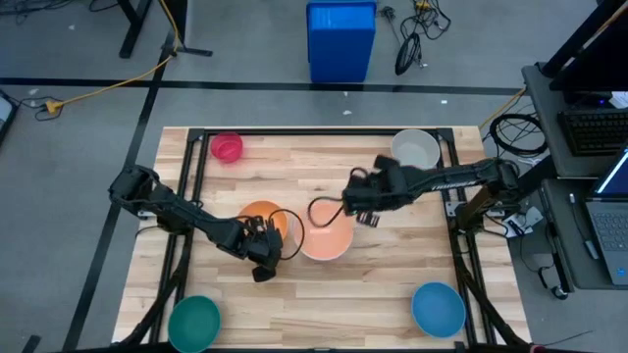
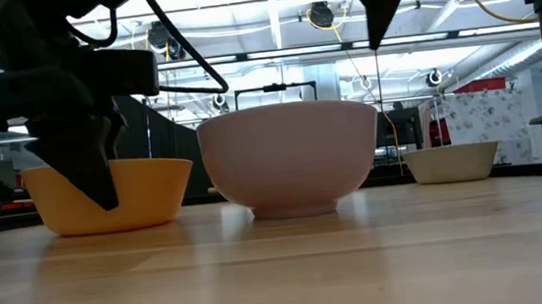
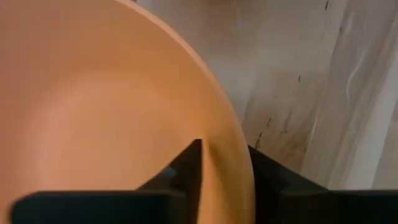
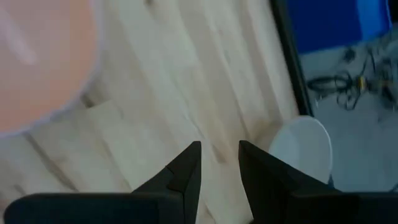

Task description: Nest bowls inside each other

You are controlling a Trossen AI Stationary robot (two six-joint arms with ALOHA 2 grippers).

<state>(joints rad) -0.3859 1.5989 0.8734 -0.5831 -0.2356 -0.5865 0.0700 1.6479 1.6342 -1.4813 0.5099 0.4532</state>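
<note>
Looking along your left wrist view, you see what no other view shows: the left gripper (image 3: 225, 171) has one finger inside and one outside the rim of the orange bowl (image 3: 112, 106), jaws narrow and closing on that wall. From above, the same gripper (image 1: 263, 257) sits at the orange bowl's (image 1: 263, 218) near edge, and the pale peach bowl (image 1: 329, 235) stands just beside it, rims close or touching; you cannot tell which.

The low view gives you the profiles: orange bowl (image 2: 107, 194), peach bowl (image 2: 289, 158) and a white bowl (image 2: 451, 162) all upright on their bases, mouths up. Being round, they have no long axis.

Your right gripper (image 1: 361, 209) hovers above the table (image 1: 392, 275) beside the peach bowl. Its wrist view shows the fingers (image 4: 186, 171) set narrowly apart with bare wood between them, holding nothing.

Count from overhead, near to far: one teal green bowl (image 1: 193, 322) and one blue bowl (image 1: 438, 308) at the near corners, orange and peach mid-table, one small magenta bowl (image 1: 228, 147) and the white bowl (image 1: 416, 149) along the far edge. Six bowls show. Beyond the table stands one blue bin (image 1: 341, 39).
</note>
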